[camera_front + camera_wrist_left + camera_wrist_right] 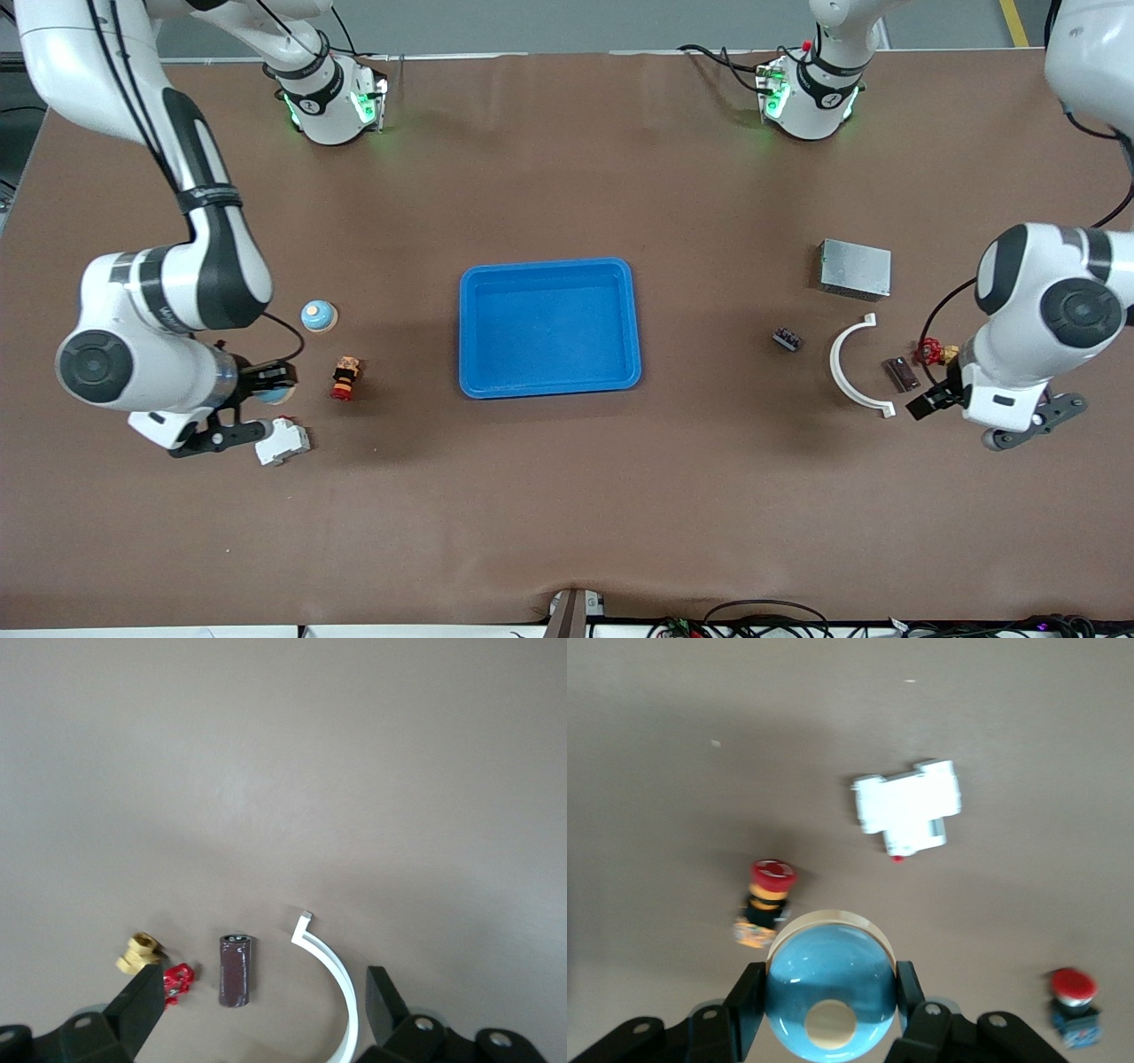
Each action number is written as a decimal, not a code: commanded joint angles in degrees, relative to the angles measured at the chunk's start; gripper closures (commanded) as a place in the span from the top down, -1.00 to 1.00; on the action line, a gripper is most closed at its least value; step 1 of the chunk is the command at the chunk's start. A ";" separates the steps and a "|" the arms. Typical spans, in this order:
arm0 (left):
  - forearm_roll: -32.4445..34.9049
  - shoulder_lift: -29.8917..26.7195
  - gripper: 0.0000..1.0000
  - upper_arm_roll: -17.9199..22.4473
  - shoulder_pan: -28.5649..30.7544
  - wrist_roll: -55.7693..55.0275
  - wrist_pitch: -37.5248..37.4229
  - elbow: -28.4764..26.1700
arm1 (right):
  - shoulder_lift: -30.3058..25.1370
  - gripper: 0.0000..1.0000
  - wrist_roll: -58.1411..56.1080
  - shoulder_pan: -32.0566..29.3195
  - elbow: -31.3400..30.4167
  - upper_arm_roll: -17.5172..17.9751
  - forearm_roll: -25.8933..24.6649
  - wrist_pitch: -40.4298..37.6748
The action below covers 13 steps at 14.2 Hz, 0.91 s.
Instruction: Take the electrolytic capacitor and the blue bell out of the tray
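Right gripper [276, 383]: in the front view its fingers [749, 992] are mostly masked by the arm's own wrist, and only a sliver of the held object shows. The right wrist view settles it: fingers clamped on the sides of a glossy blue dome-shaped bell with a cream base rim [828, 988], carried in the air over the right arm's end of the brown counter [567, 496]. Under and around it lie a white plastic breaker-like block [283, 442] and a red-capped push button with a yellow and black body [345, 377]. A second red-capped button [1074, 1005] appears in the right wrist view only. A second pale blue dome bell on a cream base [318, 315] sits on the counter, farther from the front camera than the button.

Left gripper [932, 400]: fingers [142, 1001] spread wide, holding nothing (both tips visible in the left wrist view). Between them, on the counter, lies the dark brown cylindrical capacitor [235, 969], on its side and untouched. Beside it: a small brass valve with a red handle [155, 966] and a white plastic half-ring arc [332, 970]. A grey metal box [855, 268] and a small black component [787, 338] lie farther toward the blue plastic tray [549, 266] at the counter's middle; the tray holds nothing.
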 commanded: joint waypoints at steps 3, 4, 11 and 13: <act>-8.29 -5.83 1.00 -3.87 0.72 13.20 -16.43 8.62 | -1.26 -1.00 -15.02 -7.81 -8.85 1.02 -0.69 12.91; -10.84 -6.36 1.00 -3.96 0.72 13.81 -19.96 10.74 | -0.13 -1.00 -18.37 -9.13 -9.03 1.02 -0.69 15.03; -15.18 -14.71 1.00 -3.70 0.98 30.78 -30.34 13.65 | 7.17 -1.00 -25.95 -14.50 -8.95 0.84 -6.40 27.43; -17.88 -17.07 1.00 -3.52 1.25 31.13 -32.56 14.45 | 7.62 -1.00 -26.22 -14.77 -8.95 0.84 -6.40 27.79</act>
